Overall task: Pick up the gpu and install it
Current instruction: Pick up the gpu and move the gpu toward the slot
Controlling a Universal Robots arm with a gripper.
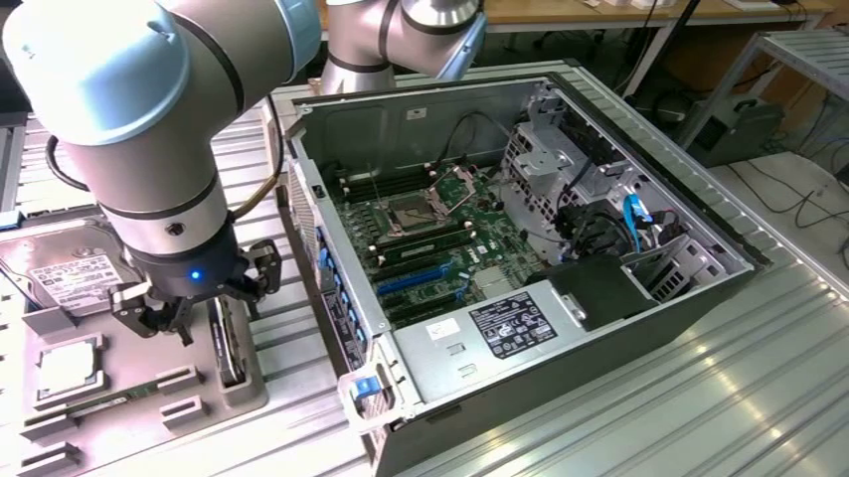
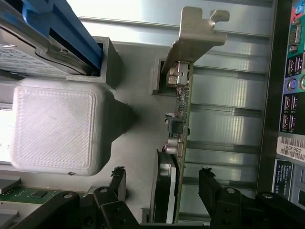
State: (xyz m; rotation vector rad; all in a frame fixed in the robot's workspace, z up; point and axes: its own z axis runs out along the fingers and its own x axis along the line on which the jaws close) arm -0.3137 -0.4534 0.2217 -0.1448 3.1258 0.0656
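In the exterior view, we are finding the end effector [image 1: 206, 316] hanging low over the tray [image 1: 146, 402] in the lower part of the exterior view's left. The gpu [image 1: 229, 350] is standing edge-on in its slot directly beneath. The case [image 1: 531, 248] is lying open-sided on the surface [image 1: 743, 397] just beside the tray. We are judging a skewed grasp to be the main risk. The card is a thin slab, so an off-centre closing could be tipping it in the slot or jamming it against the tray wall. The jaws are standing spread wide and holding nothing.

In the wrist view, we are seeing the gpu [image 2: 183, 112] running between the two fingers [image 2: 117, 183], with its bracket [image 2: 193, 43] at the far end, beside a grey tray wall. The end effector [image 2: 163, 180] is straddling the card, jaws wide. Both fingers are standing apart from it and touching nothing that we can make out. The card is sitting nearer one finger than the other. That finger would likely be meeting it first and shoving it sideways before the other arrives. The cooler is bulging toward the farther finger, and a pinch landing there rather than on flat board could be slipping. The bracket could also be catching in its tray notch if the card is coming up tilted.
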